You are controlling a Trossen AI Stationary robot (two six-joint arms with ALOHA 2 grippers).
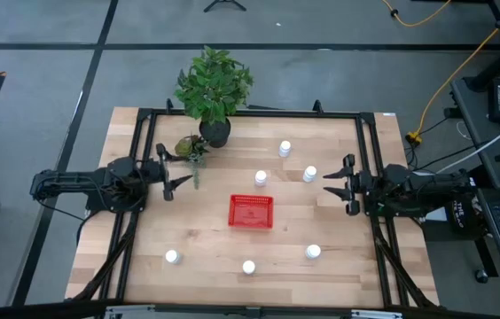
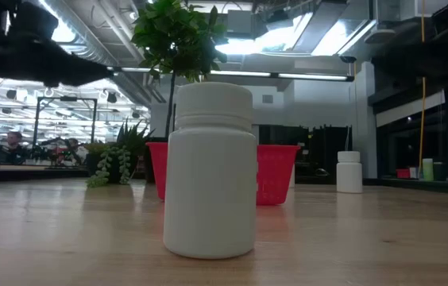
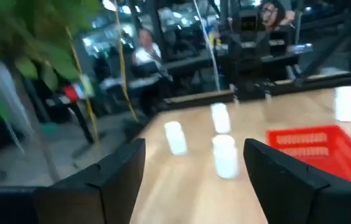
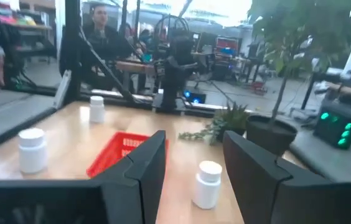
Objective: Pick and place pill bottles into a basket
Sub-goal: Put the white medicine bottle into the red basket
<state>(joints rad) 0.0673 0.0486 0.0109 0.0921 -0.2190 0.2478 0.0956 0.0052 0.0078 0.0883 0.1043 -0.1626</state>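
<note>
Red basket: it is sitting near the middle of the wooden table, holding no bottle as far as the overhead view is showing.
Pill bottles: 6 white ones are standing on the table outside the basket. 3 are lying beyond it toward the plant side, and 3 are lying along the near edge.
Left gripper: it is hovering at the left edge, fingers spread apart and grasping nothing, close to the potted plant.
Right gripper: it is hanging at the right edge with fingers parted and empty, the closest bottle sitting just beside its tips.
Progress: judging by the layout, no bottle is yet being carried, so all 6 are waiting.
Risk, right side: a low or off-centre approach could be tipping the nearest bottle, since these light cylinders are likely rolling easily once down.
Risk, left side: the left arm may be brushing the plant's trailing leaves while reaching inward.
Risk, basket: a careless drop could be nudging the light basket or bouncing a bottle out.
</note>
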